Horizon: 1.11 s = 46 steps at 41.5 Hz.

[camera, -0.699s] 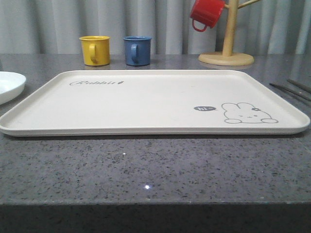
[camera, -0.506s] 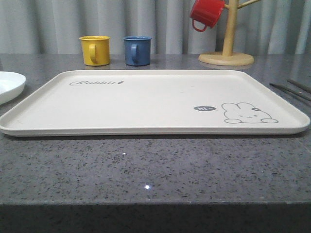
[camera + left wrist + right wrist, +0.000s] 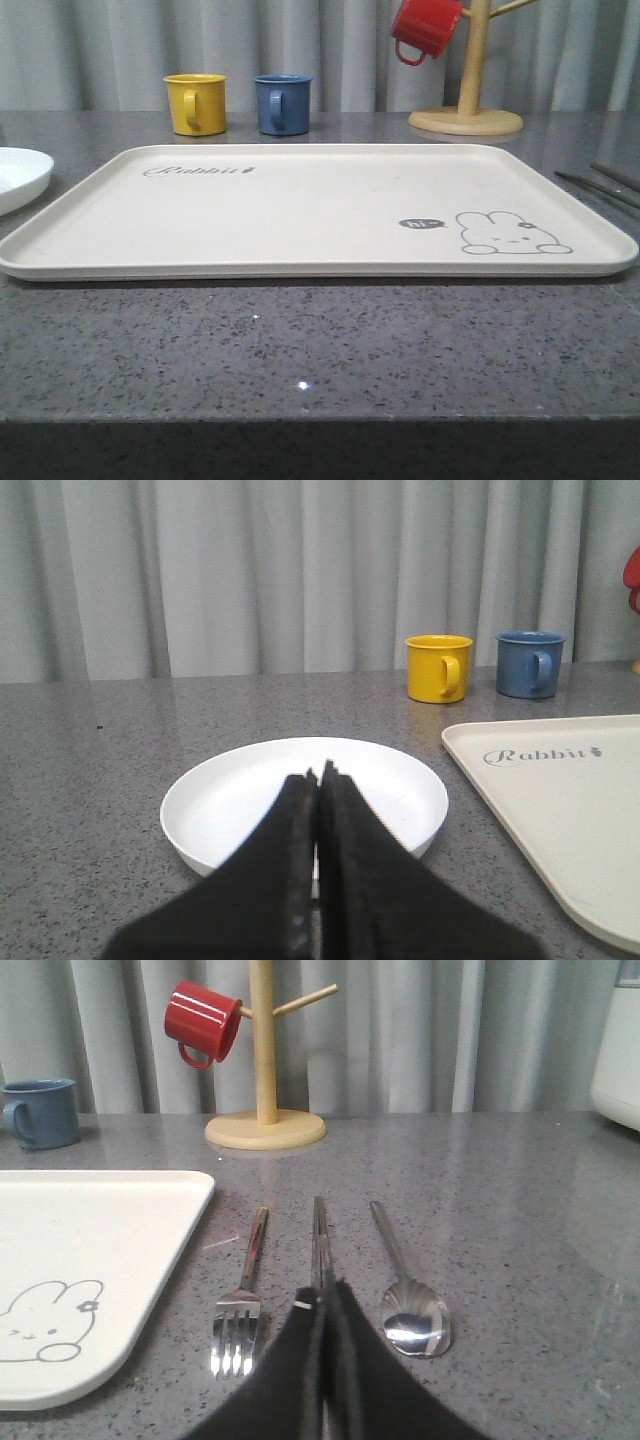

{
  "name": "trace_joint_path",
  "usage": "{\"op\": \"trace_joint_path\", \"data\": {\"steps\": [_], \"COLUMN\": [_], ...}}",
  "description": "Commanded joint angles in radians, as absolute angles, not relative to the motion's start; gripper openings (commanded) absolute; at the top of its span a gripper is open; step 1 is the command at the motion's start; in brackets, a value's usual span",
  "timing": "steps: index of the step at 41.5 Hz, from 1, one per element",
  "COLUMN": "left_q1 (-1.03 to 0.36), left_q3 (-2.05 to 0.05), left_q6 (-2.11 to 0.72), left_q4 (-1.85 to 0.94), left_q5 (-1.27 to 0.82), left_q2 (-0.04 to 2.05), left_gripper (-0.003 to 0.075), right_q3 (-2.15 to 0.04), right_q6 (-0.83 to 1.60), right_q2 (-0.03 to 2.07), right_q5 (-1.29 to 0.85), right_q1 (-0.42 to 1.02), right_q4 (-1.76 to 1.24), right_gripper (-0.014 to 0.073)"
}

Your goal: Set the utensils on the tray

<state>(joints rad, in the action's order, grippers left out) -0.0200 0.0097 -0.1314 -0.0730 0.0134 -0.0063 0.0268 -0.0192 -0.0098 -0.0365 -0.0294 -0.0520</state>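
The cream tray (image 3: 300, 210) with the rabbit drawing lies bare in the middle of the table. A round white plate (image 3: 240, 790) rests on the table to its left; my left gripper (image 3: 318, 773) hovers over the plate's near side, shut and empty. To the right of the tray (image 3: 90, 1250) lie a fork (image 3: 243, 1305), a knife and a spoon (image 3: 410, 1310), side by side. My right gripper (image 3: 322, 1288) is shut above the near end of the knife, which it hides. In the front view the plate (image 3: 20, 175) and thin utensil handles (image 3: 600, 185) sit at the edges.
A yellow mug (image 3: 195, 103) and a blue mug (image 3: 283, 103) stand behind the tray. A wooden mug tree (image 3: 470, 70) at the back right carries a red mug (image 3: 425, 28). A white appliance (image 3: 620, 1040) stands at the far right.
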Motion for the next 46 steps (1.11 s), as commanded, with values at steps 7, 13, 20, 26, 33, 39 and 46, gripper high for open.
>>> {"op": "trace_joint_path", "data": {"steps": [7, 13, 20, 26, 33, 39, 46], "left_q1": [-0.019, -0.019, -0.019, -0.019, -0.019, -0.019, -0.019], "left_q3": [0.008, -0.021, -0.155, -0.304, -0.495, -0.615, -0.636], "left_q6": [-0.123, -0.123, -0.123, -0.123, -0.123, -0.123, -0.123], "left_q4": [-0.075, -0.075, -0.078, -0.076, -0.074, -0.074, -0.072], "left_q5": [0.133, 0.166, 0.063, -0.063, -0.263, -0.437, -0.501], "left_q2": [-0.027, -0.027, -0.019, 0.039, 0.171, 0.292, 0.388], "left_gripper": [-0.0018, -0.0018, -0.0018, -0.0018, -0.0018, -0.0018, -0.0018], "right_q3": [0.026, -0.031, -0.185, -0.331, -0.503, -0.591, -0.593], "right_q6": [-0.015, -0.015, -0.015, -0.015, -0.015, -0.015, -0.015], "right_q2": [-0.027, -0.027, -0.016, 0.06, 0.203, 0.323, 0.428], "right_q5": [0.079, 0.063, -0.068, -0.2, -0.371, -0.489, -0.527], "right_q1": [-0.033, -0.033, -0.033, -0.033, -0.033, -0.033, -0.033], "right_q4": [-0.055, -0.06, -0.06, -0.06, -0.06, -0.059, -0.059], "right_gripper": [-0.0069, -0.0069, -0.0069, -0.0069, -0.0069, -0.0069, -0.0069]}}
